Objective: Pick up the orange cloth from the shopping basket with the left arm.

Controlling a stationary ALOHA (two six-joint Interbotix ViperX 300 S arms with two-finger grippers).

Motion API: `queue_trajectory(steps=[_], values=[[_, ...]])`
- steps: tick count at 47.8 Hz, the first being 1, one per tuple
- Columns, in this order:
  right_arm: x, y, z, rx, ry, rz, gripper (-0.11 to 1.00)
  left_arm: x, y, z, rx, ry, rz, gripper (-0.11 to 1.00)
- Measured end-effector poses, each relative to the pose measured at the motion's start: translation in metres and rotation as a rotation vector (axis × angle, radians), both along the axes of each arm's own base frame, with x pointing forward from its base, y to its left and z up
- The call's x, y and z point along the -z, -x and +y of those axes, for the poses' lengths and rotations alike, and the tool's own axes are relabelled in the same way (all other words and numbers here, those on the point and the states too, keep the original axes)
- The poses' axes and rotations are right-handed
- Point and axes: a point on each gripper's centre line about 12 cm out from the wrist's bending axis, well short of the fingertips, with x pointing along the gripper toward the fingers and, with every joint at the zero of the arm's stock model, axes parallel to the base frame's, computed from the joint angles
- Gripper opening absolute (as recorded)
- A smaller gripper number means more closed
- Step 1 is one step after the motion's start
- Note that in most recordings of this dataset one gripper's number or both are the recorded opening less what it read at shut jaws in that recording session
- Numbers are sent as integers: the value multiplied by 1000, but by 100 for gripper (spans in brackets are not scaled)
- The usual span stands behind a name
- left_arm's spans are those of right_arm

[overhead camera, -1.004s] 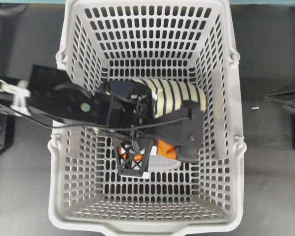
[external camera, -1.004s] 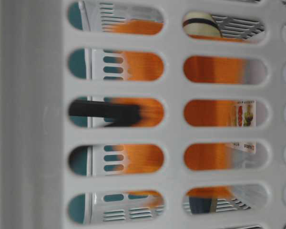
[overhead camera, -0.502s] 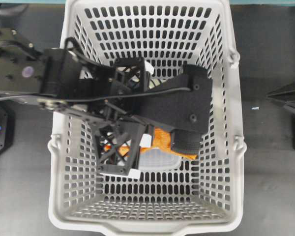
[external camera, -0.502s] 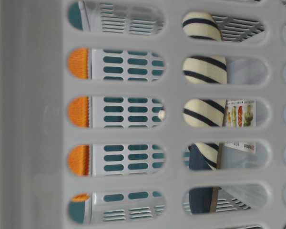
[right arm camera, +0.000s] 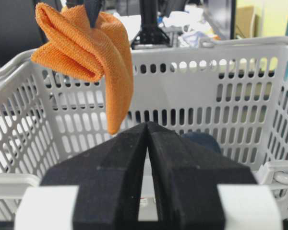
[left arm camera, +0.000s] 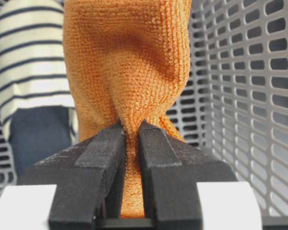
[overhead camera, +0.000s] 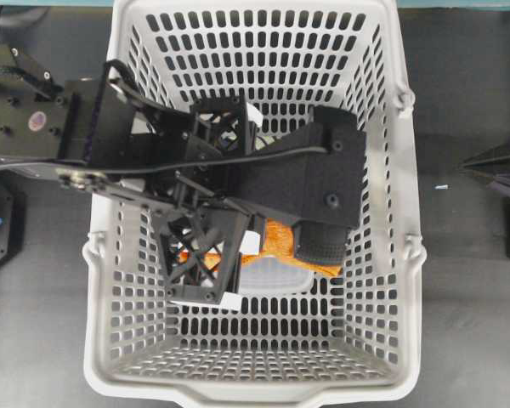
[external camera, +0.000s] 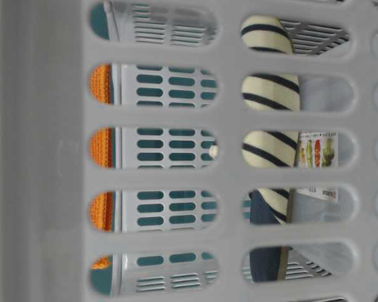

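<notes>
A: Left gripper status?

B: Fingers pressed together on a bunched fold of the orange cloth. Pinch is at the cloth's gathered edge; the rest of it fans out beyond the tips in the left wrist view.

A: Where's the cloth relative to the shopping basket?

B: Off the floor. In the right wrist view it hangs from the left gripper's tips, upper part above the basket's rim, lower corner drooping below rim level in front of the far wall. Overhead, only an orange strip shows under the left arm, roughly mid-basket.

A: Touching anything else?

B: Not that I can see. The striped slipper lies on the basket floor to the cloth's left in the left wrist view, apart from it. Table-level view shows the slipper through the wall slots, with a printed label just beside it.

A: Right gripper?

B: Outside the basket, near its wall, fingers pressed together, holding nothing.
</notes>
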Motion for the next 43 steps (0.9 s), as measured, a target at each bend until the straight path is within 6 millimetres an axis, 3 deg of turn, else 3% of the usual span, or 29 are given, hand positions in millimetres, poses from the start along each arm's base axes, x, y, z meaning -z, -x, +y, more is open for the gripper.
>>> queue_trajectory(steps=[43], values=[[4, 1, 1, -3, -1, 9, 0, 3, -2, 0, -3, 1, 6, 6]])
